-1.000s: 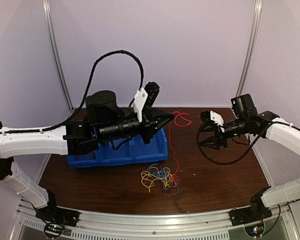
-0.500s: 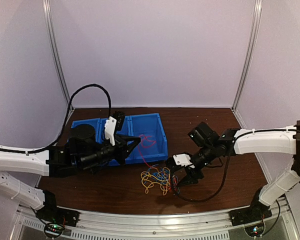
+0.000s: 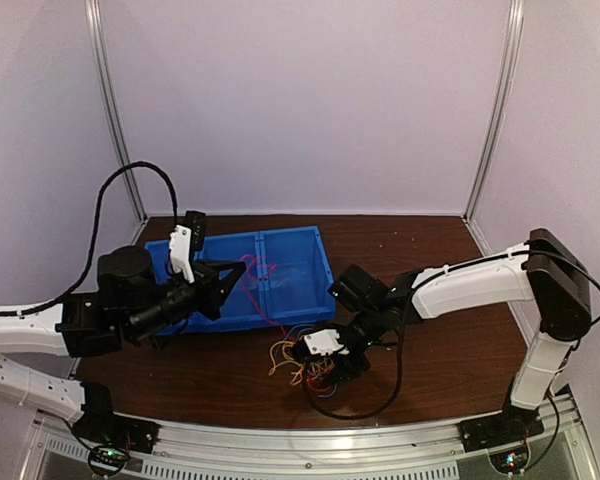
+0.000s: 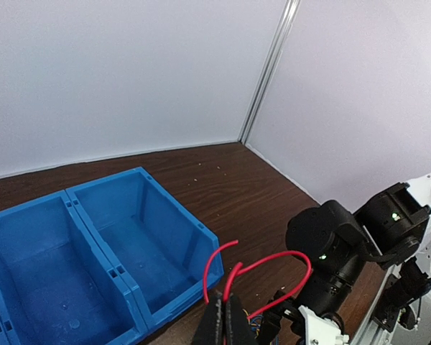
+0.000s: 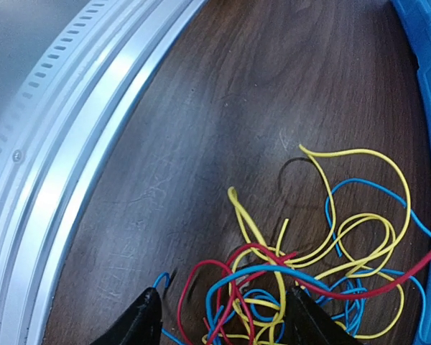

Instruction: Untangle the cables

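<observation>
The cables lie as a loose knot of yellow, blue and red wires on the brown table, seen from above as the cables in front of the blue bin. My right gripper is open, its two fingers straddling the near part of the knot; from above the right gripper sits low on the knot. My left gripper is shut on a red cable that loops up from the pinch. In the top view the left gripper holds this red cable over the bin, and it trails down to the knot.
A blue three-compartment bin stands behind the knot; the bin shows bare inside in the left wrist view. An aluminium rail runs along the table's near edge. The right arm's black wrist is close to the left fingers.
The left arm has dropped and pulled back to the left, still pinching the red cable. The right arm has swung in and down from the right onto the knot.
</observation>
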Robot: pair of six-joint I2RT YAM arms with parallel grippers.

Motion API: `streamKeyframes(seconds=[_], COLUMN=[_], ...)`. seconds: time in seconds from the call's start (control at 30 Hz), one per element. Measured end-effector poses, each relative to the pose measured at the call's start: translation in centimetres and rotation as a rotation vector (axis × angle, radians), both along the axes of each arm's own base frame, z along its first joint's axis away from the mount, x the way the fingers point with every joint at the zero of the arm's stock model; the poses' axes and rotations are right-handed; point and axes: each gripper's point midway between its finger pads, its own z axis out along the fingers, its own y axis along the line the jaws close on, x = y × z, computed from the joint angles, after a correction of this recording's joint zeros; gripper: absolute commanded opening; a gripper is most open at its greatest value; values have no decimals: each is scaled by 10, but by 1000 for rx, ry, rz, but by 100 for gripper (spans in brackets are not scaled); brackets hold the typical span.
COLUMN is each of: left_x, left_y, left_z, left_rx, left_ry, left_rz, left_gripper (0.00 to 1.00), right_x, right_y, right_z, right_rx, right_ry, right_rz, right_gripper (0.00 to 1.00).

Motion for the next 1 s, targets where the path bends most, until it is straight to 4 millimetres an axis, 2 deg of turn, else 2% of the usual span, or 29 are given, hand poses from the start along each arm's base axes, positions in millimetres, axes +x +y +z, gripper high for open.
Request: streamKeyframes(seconds=[0.1,0.17,0.27,0.4,0.53,0.63,0.77,0.9,1.0], left_x=[1,2,3,3,4,3,-3,-15,-24], left_y=[7,11,20,35,51,65,91,126,150], left_z=[5,11,29,56,95,136,202,291,346], left_rx=[12,25,21,9,8,5,-8,-63,-96], left_ry=[-14,-27,-60,-112,-189,-260,-375,-511,-603], left_rz=[23,36,62,102,150,188,245,318,373], left_gripper=[0,0,0,0,0,0,0,0,0], right_x=[3,4,9,15,16,16,17,17,17], right_y=[4,5,9,12,9,5,3,1,2], right_z=[-11,-20,-29,-30,-35,-40,-42,-45,-45], right_rx=[-11,-26,-34,-24,-34,-45,-54,-57,-57], right_ry=[-4,-5,-19,-55,-71,-75,-84,-86,-87], right_rz=[-5,-13,-34,-51,-60,-64,-71,-73,-74], right_gripper=[33,24,19,17,17,18,20,21,22])
